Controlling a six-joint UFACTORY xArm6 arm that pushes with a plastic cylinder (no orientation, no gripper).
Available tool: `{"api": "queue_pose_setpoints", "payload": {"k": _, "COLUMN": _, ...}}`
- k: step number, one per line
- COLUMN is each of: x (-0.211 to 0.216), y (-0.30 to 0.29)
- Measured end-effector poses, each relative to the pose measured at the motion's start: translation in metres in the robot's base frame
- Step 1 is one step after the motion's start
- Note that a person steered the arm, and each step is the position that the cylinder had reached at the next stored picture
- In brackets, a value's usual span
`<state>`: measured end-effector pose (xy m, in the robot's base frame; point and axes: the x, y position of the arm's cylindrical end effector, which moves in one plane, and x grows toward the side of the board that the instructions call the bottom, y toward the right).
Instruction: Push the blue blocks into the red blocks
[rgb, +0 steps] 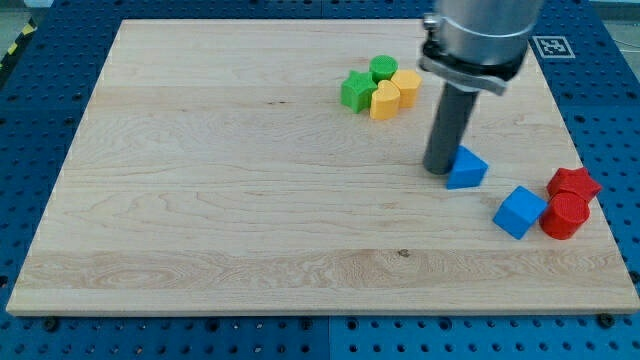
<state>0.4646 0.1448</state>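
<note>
My tip (440, 168) rests on the board right against the left side of a blue triangular block (467, 169). A blue cube (519, 211) lies lower right of it. Just right of the cube are two red blocks: a red star-like block (573, 184) and a red cylinder (564, 216) below it. The cube is touching or almost touching the red cylinder. The blue triangle is apart from the red blocks.
A cluster sits at the view's top, left of the rod: a green star block (355, 91), a green cylinder (383, 68), a yellow heart-like block (385, 101) and a yellow hexagonal block. The wooden board (200, 200) lies on a blue perforated table.
</note>
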Motion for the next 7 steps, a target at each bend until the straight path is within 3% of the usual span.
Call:
{"api": "queue_pose_setpoints", "payload": {"k": 2, "x": 0.007, "y": 0.049}}
{"api": "queue_pose_setpoints", "payload": {"k": 7, "x": 0.016, "y": 0.057}}
